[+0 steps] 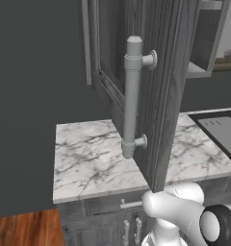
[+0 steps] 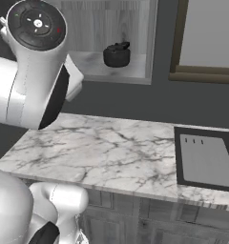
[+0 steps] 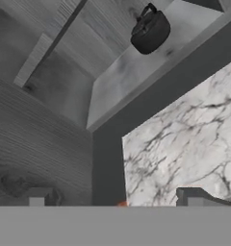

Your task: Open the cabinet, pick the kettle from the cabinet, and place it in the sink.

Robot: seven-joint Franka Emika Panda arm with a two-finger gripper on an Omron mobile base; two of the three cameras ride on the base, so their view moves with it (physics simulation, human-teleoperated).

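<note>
Right base view: kettle (image 2: pixel 117 54) upright inside the open cabinet (image 2: pixel 135 66), on its pale shelf floor, near the back wall and toward the right side wall, apart from both. Black, squat, arched handle on top. Nothing else in that compartment.

Hand view, rolled: same kettle (image 3: pixel 149 31) at the far end of the shelf; grey wood-grain door panel close at left; claw (image 3: pixel 115 198) wide open, holding nothing, finger tips (image 3: pixel 36 197) low in the frame, well short of the kettle.

Left base view: cabinet door (image 1: pixel 151 86) swung out toward the camera over the marble surface (image 1: pixel 88 158), edge-on, its long light-grey bar handle (image 1: pixel 132 96) upright on two round mounts. Door leaf between this camera and the shelf interior.

Sink (image 2: pixel 207 159) set into the surface's right end, dark rim around a light-grey drainboard panel; also at the right edge in the left base view (image 1: pixel 223 132). Well apart from the kettle, lower and to the right. Marble bare between. Framed panel (image 2: pixel 209 38) on the wall right of the cabinet. Drawer fronts with thin silver handles (image 1: pixel 129 204) under the surface's front edge.
</note>
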